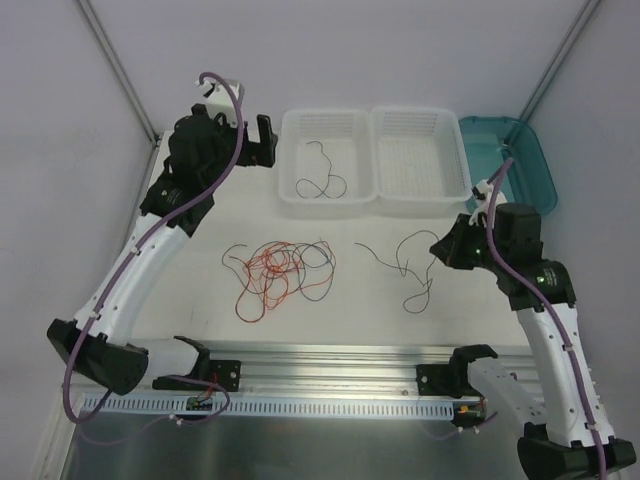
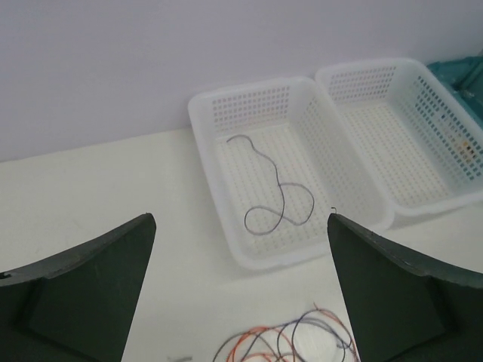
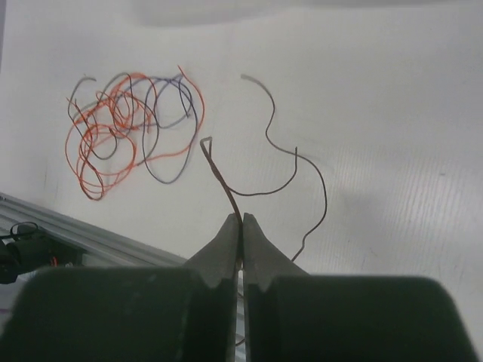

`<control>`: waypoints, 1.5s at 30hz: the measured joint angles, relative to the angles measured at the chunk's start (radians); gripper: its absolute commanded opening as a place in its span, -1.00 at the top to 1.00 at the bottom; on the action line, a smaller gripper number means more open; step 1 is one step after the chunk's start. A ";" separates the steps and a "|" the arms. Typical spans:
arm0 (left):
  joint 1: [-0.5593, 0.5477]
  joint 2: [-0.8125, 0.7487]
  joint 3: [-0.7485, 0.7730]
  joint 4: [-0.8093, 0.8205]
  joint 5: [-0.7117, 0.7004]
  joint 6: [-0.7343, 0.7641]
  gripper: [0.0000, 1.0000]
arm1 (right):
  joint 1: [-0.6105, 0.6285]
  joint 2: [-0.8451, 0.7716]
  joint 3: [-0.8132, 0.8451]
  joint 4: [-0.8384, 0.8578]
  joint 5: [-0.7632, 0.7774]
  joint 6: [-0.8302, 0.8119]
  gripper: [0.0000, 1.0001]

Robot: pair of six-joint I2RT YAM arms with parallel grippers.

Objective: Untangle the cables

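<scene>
A tangle of thin red-orange and dark cables (image 1: 280, 272) lies on the white table, left of centre; the same tangle (image 3: 121, 128) lies at the upper left in the right wrist view, and part of the tangle (image 2: 294, 339) shows low in the left wrist view. One dark cable (image 1: 405, 265) lies apart to its right. My right gripper (image 3: 242, 219) is shut on this dark cable (image 3: 325, 204), pinching it between the fingertips. Another dark cable (image 2: 279, 192) lies curled in the left white basket (image 1: 290, 195). My left gripper (image 2: 240, 219) is open and holds nothing, hovering by that basket's left side.
A second white basket (image 1: 420, 205) adjoins the first on the right, with a teal bin (image 1: 520, 160) to its right. An aluminium rail (image 1: 330, 365) runs along the near edge between the arm bases.
</scene>
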 measured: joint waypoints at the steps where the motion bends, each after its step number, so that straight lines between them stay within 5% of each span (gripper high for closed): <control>1: 0.001 -0.047 -0.048 -0.013 -0.004 -0.003 -0.98 | 0.000 0.018 0.050 -0.001 0.003 -0.002 0.99; 11: 0.026 -0.384 -0.590 -0.218 -0.036 -0.051 -0.98 | 0.003 0.367 0.743 -0.071 0.054 -0.033 0.99; 17: 0.027 -0.542 -0.747 -0.248 -0.063 -0.062 -0.98 | 0.003 0.561 1.036 -0.019 0.068 -0.027 0.99; 39: 0.027 -0.472 -0.756 -0.252 -0.090 -0.074 -0.98 | -0.087 1.014 1.106 0.585 0.189 -0.072 0.99; 42: 0.027 -0.463 -0.756 -0.252 -0.090 -0.074 -0.98 | -0.087 1.110 1.078 0.609 0.188 -0.079 0.87; 45: 0.027 -0.457 -0.756 -0.251 -0.090 -0.074 -0.98 | -0.088 1.189 1.006 0.616 0.196 -0.082 0.44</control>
